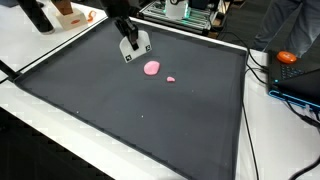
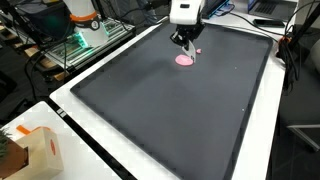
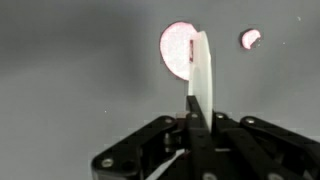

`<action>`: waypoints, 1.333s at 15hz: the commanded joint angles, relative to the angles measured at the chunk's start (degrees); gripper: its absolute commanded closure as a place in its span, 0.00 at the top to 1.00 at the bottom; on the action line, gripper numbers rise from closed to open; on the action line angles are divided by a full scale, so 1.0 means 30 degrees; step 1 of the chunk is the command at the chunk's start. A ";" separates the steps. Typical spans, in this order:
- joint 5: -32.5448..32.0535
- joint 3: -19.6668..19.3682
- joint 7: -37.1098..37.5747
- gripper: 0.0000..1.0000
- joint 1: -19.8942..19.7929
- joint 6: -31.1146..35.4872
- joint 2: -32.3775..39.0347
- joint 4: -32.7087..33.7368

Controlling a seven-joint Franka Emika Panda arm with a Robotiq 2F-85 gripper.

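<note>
- The claw (image 1: 134,52) hangs low over the far part of a dark mat (image 1: 150,125), which covers most of the white bench (image 1: 30,125).
- In the wrist view its fingers (image 3: 202,70) are closed on a thin pale strip.
- A pink disc (image 1: 152,68) lies flat on the mat just beside the strip. In an exterior view the claw (image 2: 186,42) stands right above the disc (image 2: 185,59). I cannot tell whether they touch.
- In the wrist view the disc (image 3: 175,50) shows partly behind the strip.
- A small pink bit (image 1: 171,79) lies near the disc, apart from it, also on the mat.
- An orange thing (image 1: 287,57) sits off the mat at the bench edge.
</note>
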 commanded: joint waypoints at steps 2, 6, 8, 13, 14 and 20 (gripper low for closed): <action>0.1242 -0.0182 -0.0727 0.01 -0.0291 0.0999 -0.1815 -0.2604; 0.1910 -0.0252 -0.1386 0.01 -0.0406 0.1855 -0.2616 -0.4006; 0.2184 -0.0264 -0.1662 0.01 -0.0453 0.2213 -0.2901 -0.4560; 0.2210 -0.0363 -0.1868 0.01 -0.0421 0.2729 -0.3404 -0.5626; 0.2262 -0.0362 -0.1934 0.01 -0.0424 0.2778 -0.3474 -0.5776; 0.1606 -0.0407 -0.1859 0.01 -0.0288 0.2773 -0.3789 -0.6313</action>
